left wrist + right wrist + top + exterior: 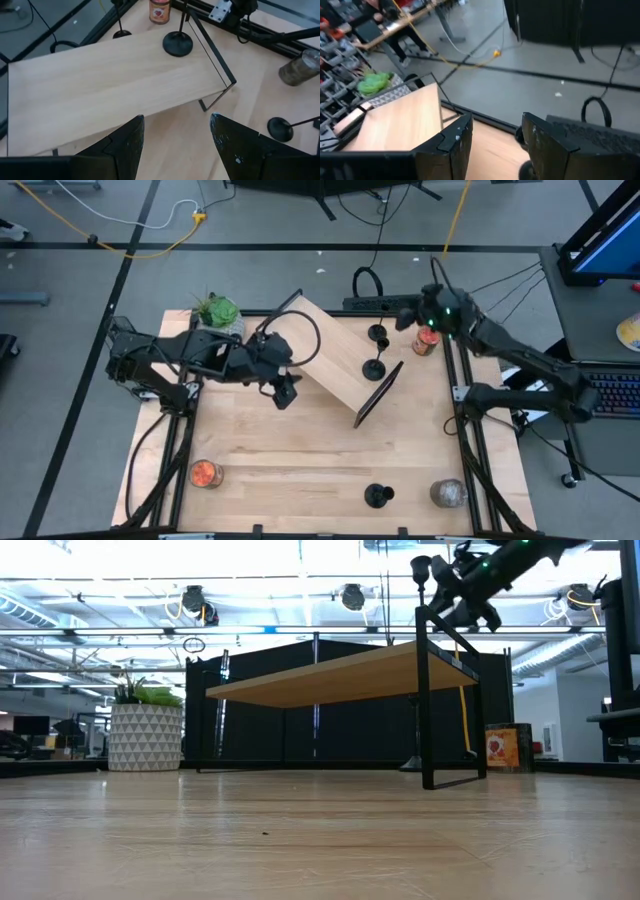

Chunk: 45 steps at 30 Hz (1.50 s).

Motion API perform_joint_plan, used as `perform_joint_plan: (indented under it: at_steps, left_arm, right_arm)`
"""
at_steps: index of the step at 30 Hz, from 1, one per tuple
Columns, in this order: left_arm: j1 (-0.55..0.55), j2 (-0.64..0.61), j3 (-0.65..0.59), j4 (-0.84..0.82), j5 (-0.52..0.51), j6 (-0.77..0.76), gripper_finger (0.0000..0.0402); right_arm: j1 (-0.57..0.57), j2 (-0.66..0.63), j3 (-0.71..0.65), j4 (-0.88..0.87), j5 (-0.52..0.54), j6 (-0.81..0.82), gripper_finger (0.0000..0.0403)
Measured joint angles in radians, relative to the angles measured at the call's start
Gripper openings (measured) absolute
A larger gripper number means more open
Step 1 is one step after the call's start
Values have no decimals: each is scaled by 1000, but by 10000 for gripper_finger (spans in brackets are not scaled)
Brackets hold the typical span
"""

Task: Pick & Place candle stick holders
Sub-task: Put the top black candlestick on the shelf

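Three matte-black candle stick holders show. One stands on the right end of a low wooden shelf, also in the left wrist view. One stands on the table just past the shelf's far side. One stands near the table's near edge. My left gripper is open above the table at the shelf's left side, its fingers apart in the left wrist view. My right gripper is open at the table's far edge, right of the far holder, also in its wrist view.
A potted plant stands at the far left. A red jar stands at the far right, an orange jar at the near left, and a grey jar at the near right. A power strip lies past the far edge.
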Motion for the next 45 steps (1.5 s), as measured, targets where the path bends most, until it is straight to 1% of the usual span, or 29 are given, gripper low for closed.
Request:
perform_joint_plan:
  at_steps: [4,7,11,14,16,17,20,21,22,25,26,30,32,34,36,38,40,45]
  left_arm:
    - [-22,0,-2,6,-27,3,234]
    - [-31,-1,-49,103,-28,30,234]
    - [-30,-17,-156,246,38,74,234]
    - [-17,-38,-243,352,76,76,234]
    - [-12,-57,-309,395,87,78,234]
    - [-6,-68,-338,450,94,83,234]
    - [4,-141,-443,536,123,82,234]
    - [6,-162,-474,587,131,81,234]
    - [8,-186,-506,632,133,81,234]
    - [9,-263,-614,681,130,76,234]
    - [9,-289,-643,715,127,70,234]
    - [9,-385,-756,764,107,29,234]
    - [9,-423,-805,766,107,14,234]
    - [9,-454,-841,816,107,10,234]
    - [12,-484,-874,817,107,4,234]
    - [17,-499,-897,859,108,3,234]
    - [22,-511,-912,845,108,7,234]
    - [32,-511,-913,856,112,28,234]
  right_arm:
    - [-87,70,111,-95,-106,16,164]
    - [-141,122,179,-142,-184,19,164]
    - [-194,187,232,-177,-295,25,164]
    - [-226,230,245,-208,-379,45,164]
    - [-237,262,247,-210,-410,46,164]
    - [-242,276,247,-212,-414,46,164]
    - [-255,305,247,-213,-416,43,164]
    - [-260,312,247,-216,-421,45,164]
    - [-267,317,247,-220,-443,52,164]
    - [-279,325,247,-234,-512,87,164]
    - [-282,326,247,-245,-520,91,164]
    - [-286,326,247,-303,-515,87,164]
    - [-287,325,247,-326,-511,87,164]
    - [-287,326,247,-339,-486,80,164]
    - [-287,327,247,-336,-485,77,164]
    - [-287,332,247,-332,-467,87,164]
    - [-287,338,247,-336,-439,88,164]
    - [-288,364,247,-329,-437,88,164]
